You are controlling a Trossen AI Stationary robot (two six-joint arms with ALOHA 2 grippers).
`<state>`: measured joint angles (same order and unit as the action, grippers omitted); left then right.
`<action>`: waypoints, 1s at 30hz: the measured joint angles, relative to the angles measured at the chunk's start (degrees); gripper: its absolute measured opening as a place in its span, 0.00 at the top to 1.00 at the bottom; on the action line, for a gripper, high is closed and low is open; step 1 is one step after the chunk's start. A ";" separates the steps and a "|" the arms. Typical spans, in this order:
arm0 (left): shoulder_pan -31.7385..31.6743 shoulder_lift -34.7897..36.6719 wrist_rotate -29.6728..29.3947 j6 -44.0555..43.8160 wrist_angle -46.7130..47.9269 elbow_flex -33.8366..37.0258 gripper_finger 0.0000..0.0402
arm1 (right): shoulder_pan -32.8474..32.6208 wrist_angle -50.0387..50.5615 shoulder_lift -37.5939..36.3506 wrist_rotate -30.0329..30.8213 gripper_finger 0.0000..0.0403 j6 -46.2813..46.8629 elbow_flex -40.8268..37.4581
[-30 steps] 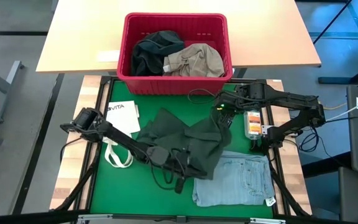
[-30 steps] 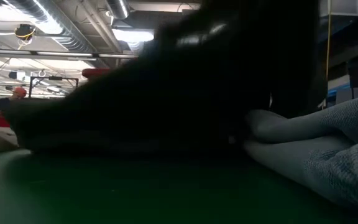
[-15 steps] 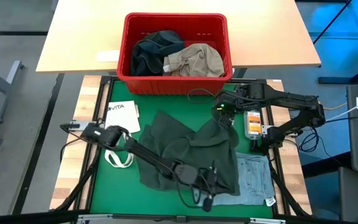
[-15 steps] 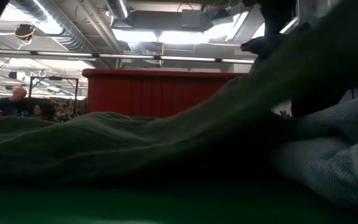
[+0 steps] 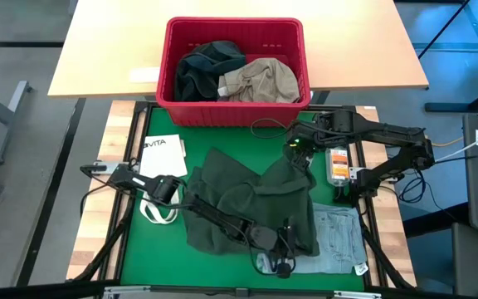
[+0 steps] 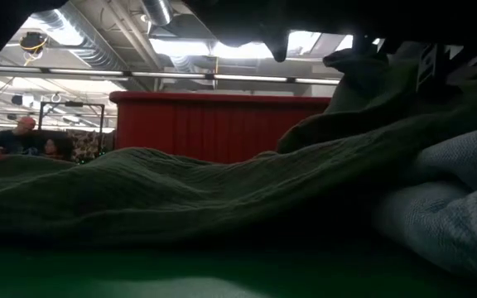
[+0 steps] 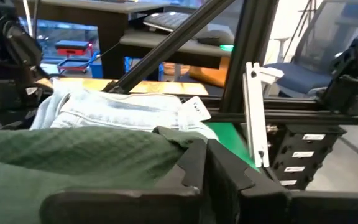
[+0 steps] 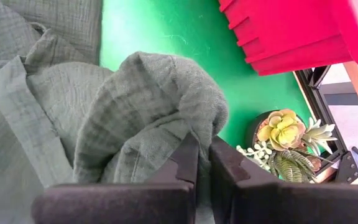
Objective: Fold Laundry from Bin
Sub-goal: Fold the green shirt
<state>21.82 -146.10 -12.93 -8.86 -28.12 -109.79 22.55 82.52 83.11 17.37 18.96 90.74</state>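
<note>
Overhead, the big red slotted plastic bin (image 5: 235,71) sits top centre; the rumpled dark green cloth garment (image 5: 251,208) fills mid-frame, over pale blue denim jeans (image 5: 338,241). Left gripper (image 5: 285,249) pinches its lower edge; right gripper (image 5: 299,162) pinches its upper edge. Low view: green folds (image 6: 180,190) before the bin (image 6: 214,124).

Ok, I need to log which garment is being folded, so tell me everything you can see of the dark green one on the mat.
The dark green garment is a soft, crinkle-textured woven cloth, spread rumpled over the green mat and lapping onto the light blue jeans. The right claw is shut on a bunched corner, lifted nearer the red bin; the left claw is shut on its near edge beside the jeans. It looks half spread, not yet folded.
</note>
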 joint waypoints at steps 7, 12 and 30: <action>-0.46 0.02 -0.04 0.01 0.02 -0.01 0.77 | 0.00 0.01 0.00 -0.01 0.96 0.00 0.00; -0.94 0.27 -0.05 0.67 0.65 -0.01 0.63 | 0.00 0.28 0.01 -0.03 0.96 0.00 0.00; -1.94 16.14 -10.50 20.52 36.44 -0.03 0.62 | 4.03 3.06 0.02 4.91 0.93 -4.54 0.00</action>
<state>19.88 -129.97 -23.43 11.66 8.33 -109.82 26.57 85.58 83.13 22.28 14.42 90.74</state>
